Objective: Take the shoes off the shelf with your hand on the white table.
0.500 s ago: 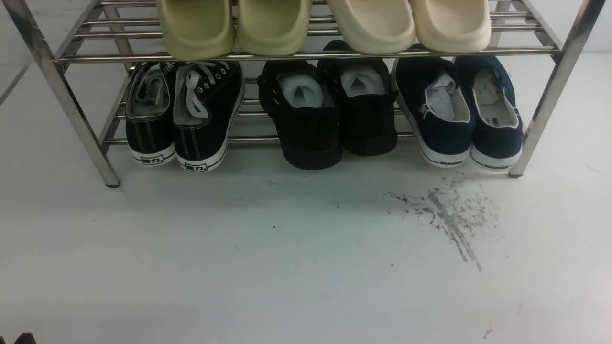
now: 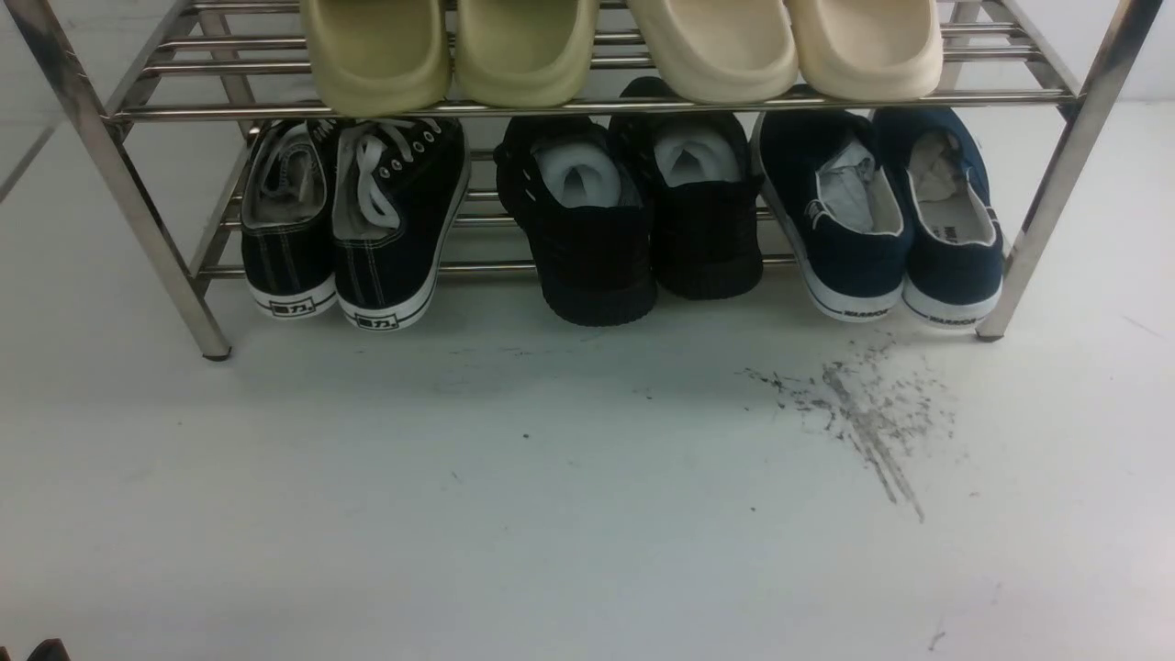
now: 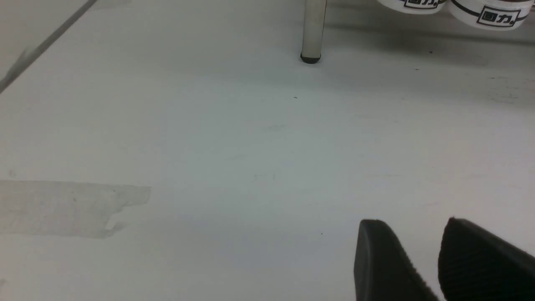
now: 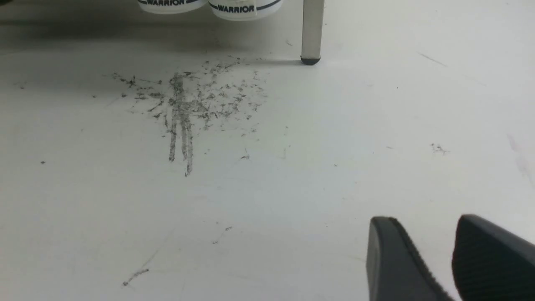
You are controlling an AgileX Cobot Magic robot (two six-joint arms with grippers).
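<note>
White table (image 2: pixel 367 514), grey scuff patch (image 2: pixel 863 413) before shelf (image 2: pixel 1056 184)

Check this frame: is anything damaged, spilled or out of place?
Only the table is marked: a patch of dark grey scuffs lies in front of the navy shoes, near the right front leg of the shelf. Every pair sits tidy; nothing spilled or tipped.

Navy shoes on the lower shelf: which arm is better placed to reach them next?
Right. The navy shoes sit at the right end of the shelf, their heels ahead of the open, empty right gripper. The left gripper faces the black sneakers at the other end.
</note>
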